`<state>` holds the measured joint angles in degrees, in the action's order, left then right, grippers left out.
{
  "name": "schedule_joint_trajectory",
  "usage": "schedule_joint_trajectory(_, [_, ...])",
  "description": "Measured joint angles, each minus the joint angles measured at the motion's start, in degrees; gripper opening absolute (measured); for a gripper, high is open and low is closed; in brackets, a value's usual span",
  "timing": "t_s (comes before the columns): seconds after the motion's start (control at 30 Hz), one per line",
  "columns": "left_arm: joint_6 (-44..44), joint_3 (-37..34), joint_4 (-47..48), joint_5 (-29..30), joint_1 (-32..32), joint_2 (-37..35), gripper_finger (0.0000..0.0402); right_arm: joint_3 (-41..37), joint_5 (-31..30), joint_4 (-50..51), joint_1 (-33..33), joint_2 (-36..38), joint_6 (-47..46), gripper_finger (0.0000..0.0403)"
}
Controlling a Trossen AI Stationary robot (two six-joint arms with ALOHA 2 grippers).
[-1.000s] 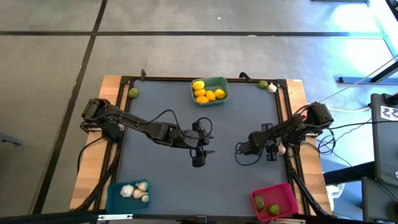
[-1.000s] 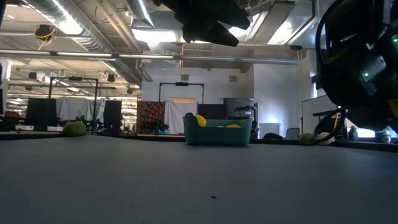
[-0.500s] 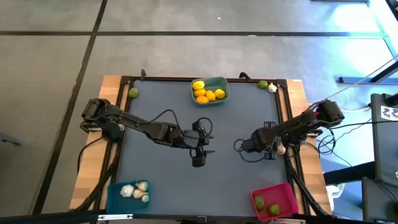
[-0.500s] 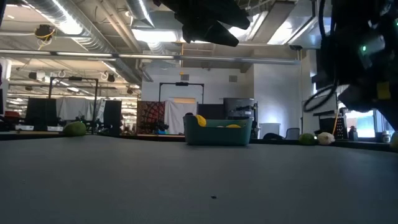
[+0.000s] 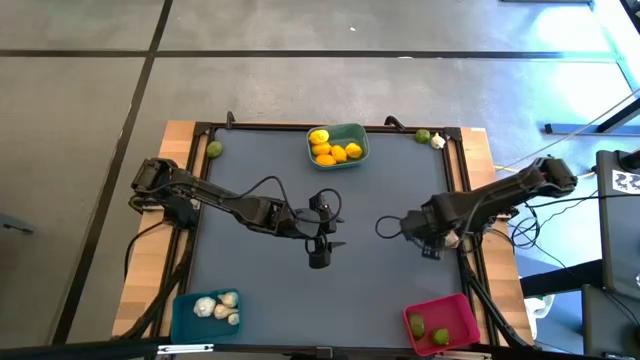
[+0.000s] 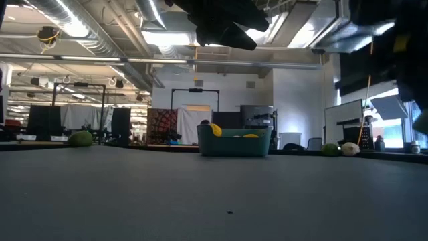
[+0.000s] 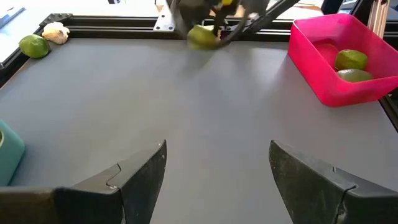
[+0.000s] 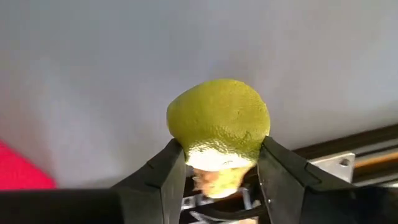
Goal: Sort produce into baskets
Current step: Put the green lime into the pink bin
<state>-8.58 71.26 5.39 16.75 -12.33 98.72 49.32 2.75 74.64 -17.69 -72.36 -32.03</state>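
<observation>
From above, the counter [image 5: 330,280] is a dark grey mat inside a black frame, set on pale wood, with grey floor crossed by dark lines around it. The teal-green basket [image 5: 354,133] sits at the far edge holding lemons [image 5: 330,151]. The blue basket [image 5: 183,312] at the near left corner holds garlic bulbs [image 5: 218,306], and the pink-red basket [image 5: 457,308] at the near right corner holds two limes [image 5: 428,330]. A loose lime [image 5: 214,149] lies at the far left corner; another lime [image 5: 423,136] touches a garlic bulb [image 5: 438,142] at the far right corner. The left end effector [image 5: 320,250] hangs over mid-counter. The right end effector [image 5: 432,238] is near the right frame.

At counter height, the mat runs flat toward a large hall with ceiling ducts, strip lights and dark racks. The teal-green bin stands in the middle distance, one lime to its left, the lime and garlic pair to its right.

The left wrist view shows its own fingers [image 7: 146,174] spread wide with nothing between them, above bare mat.

The right wrist view shows its fingers [image 8: 165,177] clamped on a green lime [image 8: 219,121], above grey mat by the black frame.
</observation>
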Motion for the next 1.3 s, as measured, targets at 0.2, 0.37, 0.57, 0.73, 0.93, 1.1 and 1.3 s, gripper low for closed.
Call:
schedule_joint_trajectory(0.2, [0.0,0.0,0.0,0.0,0.0,0.0,0.0280,4.9,0.4,0.0,-7.0,1.8,-7.5,0.0167])
schedule_joint_trajectory(0.37, [0.0,0.0,0.0,0.0,0.0,0.0,0.0280,7.9,0.9,-1.3,-14.8,1.8,-15.7,0.0167])
schedule_joint_trajectory(0.57, [0.0,0.0,0.0,0.0,0.0,0.0,0.0280,9.3,2.5,-6.8,-25.1,1.8,-26.9,0.0167])
schedule_joint_trajectory(0.73, [0.0,0.0,0.0,0.0,0.0,0.0,0.0280,9.3,2.9,-12.2,-32.9,1.8,-37.6,0.0167])
schedule_joint_trajectory(0.93, [-0.2,0.0,0.0,0.0,0.0,0.0,0.0280,9.3,1.3,-19.7,-40.8,1.8,-48.3,0.0167])
schedule_joint_trajectory(1.1, [-0.3,0.0,0.0,0.0,0.0,0.0,0.0280,9.1,-3.2,-24.5,-45.6,1.7,-54.5,0.0167])
schedule_joint_trajectory(1.3, [-0.3,0.0,0.0,0.0,0.0,0.0,0.0280,9.0,-3.7,-25.1,-49.5,-1.3,-61.1,0.0167])
